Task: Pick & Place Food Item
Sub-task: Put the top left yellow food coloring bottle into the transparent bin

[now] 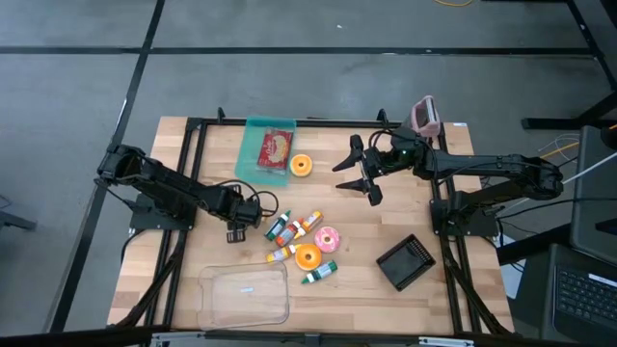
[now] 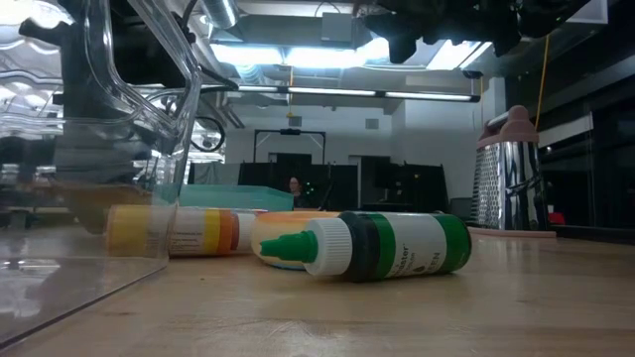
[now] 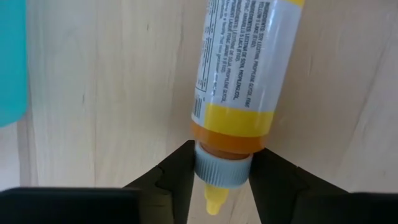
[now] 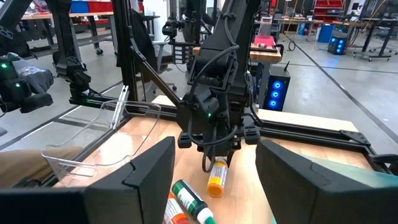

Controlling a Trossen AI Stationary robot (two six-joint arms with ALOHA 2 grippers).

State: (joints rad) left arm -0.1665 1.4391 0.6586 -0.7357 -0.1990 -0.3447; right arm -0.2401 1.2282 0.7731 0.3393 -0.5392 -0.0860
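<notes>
A white-labelled bottle (image 3: pixel 249 68) with a yellow and orange band, a grey cap and a yellow tip lies on the wooden table. My left gripper (image 3: pixel 224 171) points down over it left of the table's middle (image 1: pixel 256 218), shut on its cap end. More small bottles (image 1: pixel 304 226) lie in a cluster beside it. My right gripper (image 1: pixel 357 173) hangs open above the table's far right part, holding nothing. My left gripper pinches the bottle's grey cap (image 3: pixel 224 168) between its two fingers, one on each side. The fingers come from above, pointing down, and lie across the bottle. The bottle's body (image 3: pixel 245 93) stretches away from the fingers along the wood.
A clear plastic container (image 1: pixel 246 294) stands at the near edge. A teal tray (image 1: pixel 270 146) with a red packet sits at the far edge, an orange ring (image 1: pixel 302 165) beside it. An orange ring (image 1: pixel 308 255), a pink ring (image 1: pixel 328 238), a black block (image 1: pixel 405 262) and a grater (image 1: pixel 424 114) lie to the right.
</notes>
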